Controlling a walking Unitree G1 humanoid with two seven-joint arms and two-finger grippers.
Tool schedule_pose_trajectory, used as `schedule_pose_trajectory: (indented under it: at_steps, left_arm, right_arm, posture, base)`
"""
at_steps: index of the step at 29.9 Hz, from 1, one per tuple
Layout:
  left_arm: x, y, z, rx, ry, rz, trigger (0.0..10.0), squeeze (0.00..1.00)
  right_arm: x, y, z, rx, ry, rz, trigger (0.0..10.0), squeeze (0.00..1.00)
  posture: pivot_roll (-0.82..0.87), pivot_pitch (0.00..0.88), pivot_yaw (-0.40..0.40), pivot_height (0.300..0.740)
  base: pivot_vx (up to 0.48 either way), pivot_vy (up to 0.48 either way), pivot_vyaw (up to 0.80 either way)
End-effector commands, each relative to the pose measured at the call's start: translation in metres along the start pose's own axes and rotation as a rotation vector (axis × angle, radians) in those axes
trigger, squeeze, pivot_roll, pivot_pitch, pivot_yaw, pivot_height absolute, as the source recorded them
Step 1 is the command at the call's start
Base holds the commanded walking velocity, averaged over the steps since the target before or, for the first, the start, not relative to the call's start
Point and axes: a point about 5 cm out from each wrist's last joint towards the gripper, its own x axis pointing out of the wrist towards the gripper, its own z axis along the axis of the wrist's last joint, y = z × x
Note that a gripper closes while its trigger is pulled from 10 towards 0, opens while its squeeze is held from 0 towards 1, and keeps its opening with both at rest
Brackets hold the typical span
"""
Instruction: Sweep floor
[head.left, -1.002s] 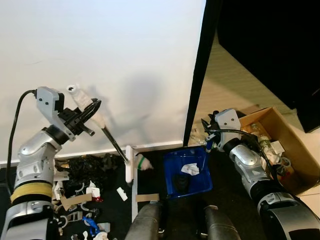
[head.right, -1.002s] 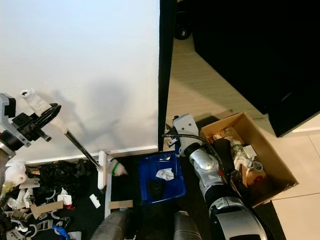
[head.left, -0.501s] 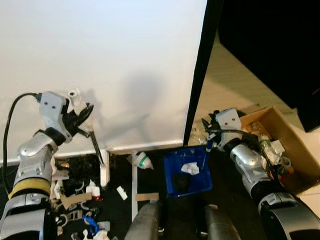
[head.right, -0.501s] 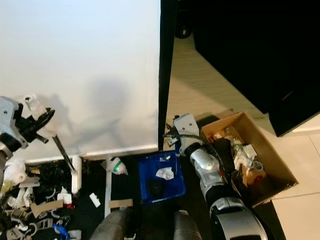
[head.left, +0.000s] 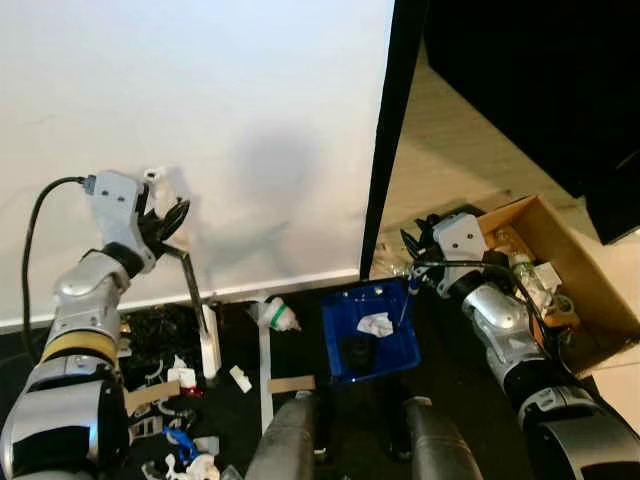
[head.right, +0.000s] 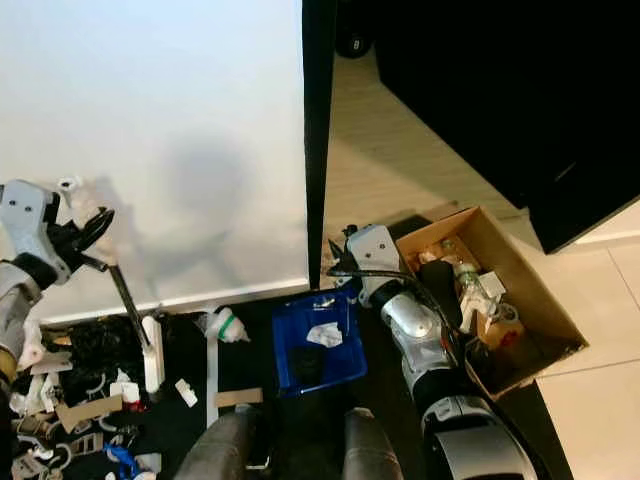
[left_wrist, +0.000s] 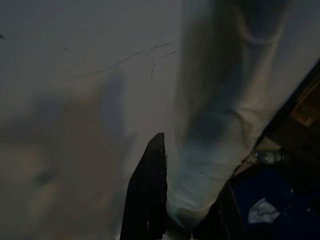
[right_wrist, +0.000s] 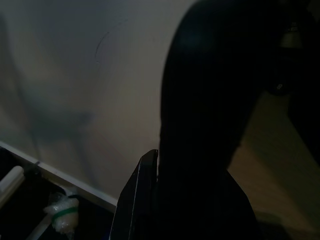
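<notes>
My left gripper (head.left: 163, 215) is shut on the white-wrapped handle of a broom (head.left: 190, 285). The broom's black rod slopes down to a white head (head.left: 209, 346) resting on the dark floor beside a litter pile (head.left: 150, 395). In the left wrist view the pale handle (left_wrist: 210, 160) lies against a black finger (left_wrist: 149, 200). My right gripper (head.left: 414, 270) is shut on the dark handle (right_wrist: 210, 125) of a blue dustpan (head.left: 350, 318), which sits on the floor holding a white scrap and a dark lump. A white bottle with a green band (head.left: 275, 314) lies between broom head and dustpan.
A white wall (head.left: 200, 120) rises right behind the sweeping area, ending at a black vertical post (head.left: 380, 180). An open cardboard box (head.left: 590, 290) of clutter stands at the right. A white strip (head.left: 265, 370) and a cardboard scrap lie on the floor near my legs (head.left: 290, 445).
The broom head has slid left, away from the bottle, and now stands by the litter pile with the handle steeper. The dustpan has stayed put. The camera shifted slightly.
</notes>
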Motion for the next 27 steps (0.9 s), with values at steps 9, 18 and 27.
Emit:
schedule_pose_trajectory:
  at_steps: [9,18,27]
  left_arm:
    - [0.022,-0.037,-0.011,-0.284,-0.069,-0.116,10.0,0.0]
    - [0.021,-0.043,-0.014,-0.348,-0.091,-0.183,10.0,0.0]
    - [0.026,-0.067,-0.004,-0.399,-0.182,-0.364,10.0,0.0]
  right_arm:
    - [-0.012,0.007,-0.021,0.0,0.116,0.038,10.0,0.0]
    - [-0.009,0.006,-0.019,0.002,0.114,0.033,10.0,0.0]
    - [-0.005,0.008,-0.017,0.006,0.113,0.036,10.0,0.0]
  posture:
    - [0.08,0.365,0.057,0.74]
    - [0.09,0.345,0.057,0.74]
    - [0.12,0.319,0.052,0.74]
  base:
    - [0.0,0.0,0.0]
    - [0.0,0.0,0.0]
    - [0.0,0.0,0.0]
